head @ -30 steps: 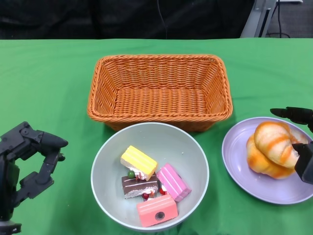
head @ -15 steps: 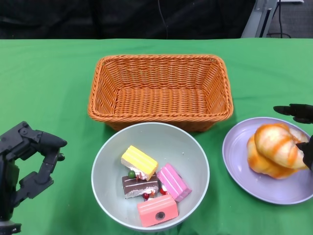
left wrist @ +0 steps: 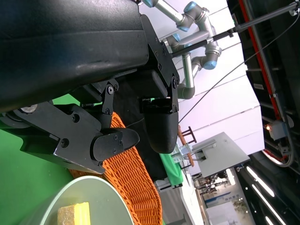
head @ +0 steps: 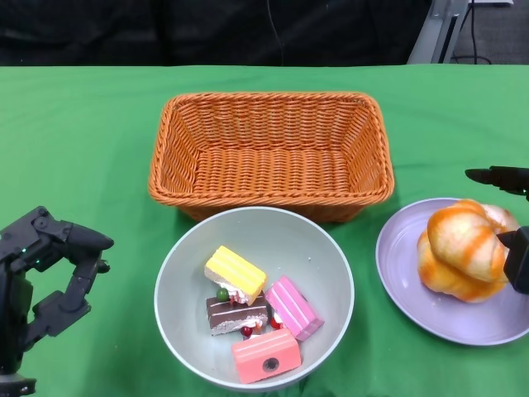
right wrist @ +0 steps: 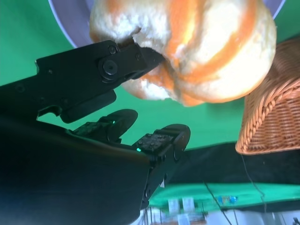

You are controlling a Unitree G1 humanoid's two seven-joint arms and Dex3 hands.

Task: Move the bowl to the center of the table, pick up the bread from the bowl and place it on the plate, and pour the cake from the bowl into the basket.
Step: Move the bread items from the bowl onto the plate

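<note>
Bowl (head: 198,306) centre front, cakes (head: 252,314) inside. Left hand (head: 45,281) empty, fingers apart, beside bowl. Right hand (head: 514,240) touches bread (head: 463,252) on plate (head: 413,289); grip unclear. Release cleanly, retract clear. Basket (head: 269,149) behind.

— Bowl status?
— Grey bowl (head: 254,298) sits just in front of the wicker basket (head: 270,151), holding four cake pieces (head: 252,313): yellow, chocolate, pink, salmon.
— Bread?
— Bread (head: 463,251) is on the purple plate (head: 446,318), right hand (head: 514,223) at it. Left hand (head: 41,277) hovers apart over the green table (head: 74,141), fingers spread.
</note>
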